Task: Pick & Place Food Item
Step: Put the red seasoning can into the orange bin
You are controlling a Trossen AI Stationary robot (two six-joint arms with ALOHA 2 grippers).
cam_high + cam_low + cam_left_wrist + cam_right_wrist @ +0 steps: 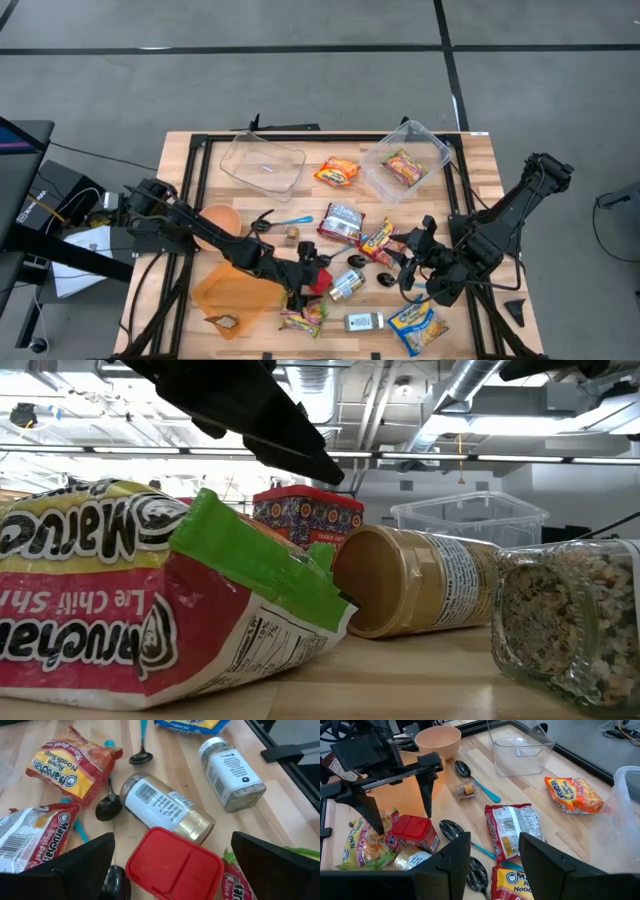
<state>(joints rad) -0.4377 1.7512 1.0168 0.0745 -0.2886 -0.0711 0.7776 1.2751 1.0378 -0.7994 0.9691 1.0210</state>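
Observation:
A red tin (172,865) with a red lid stands on the wooden table (180,180) near its middle front. My left gripper (171,840) is open above it, one finger on either side of the tin and apart from it; the right wrist view shows the same (400,810). Just beyond the tin a peanut butter jar (165,807) lies on its side, next to a spice jar (232,775). My right gripper (495,840) hangs open and holds nothing, over the ramen packets (512,830) right of centre.
Two clear tubs (262,162) (405,160) stand at the far edge, one holding a ramen packet. A peach bowl (220,222) and an orange board (235,290) lie on the left. Spoons (470,775), ramen packets (70,765) and a green-topped packet (150,610) crowd the middle and front.

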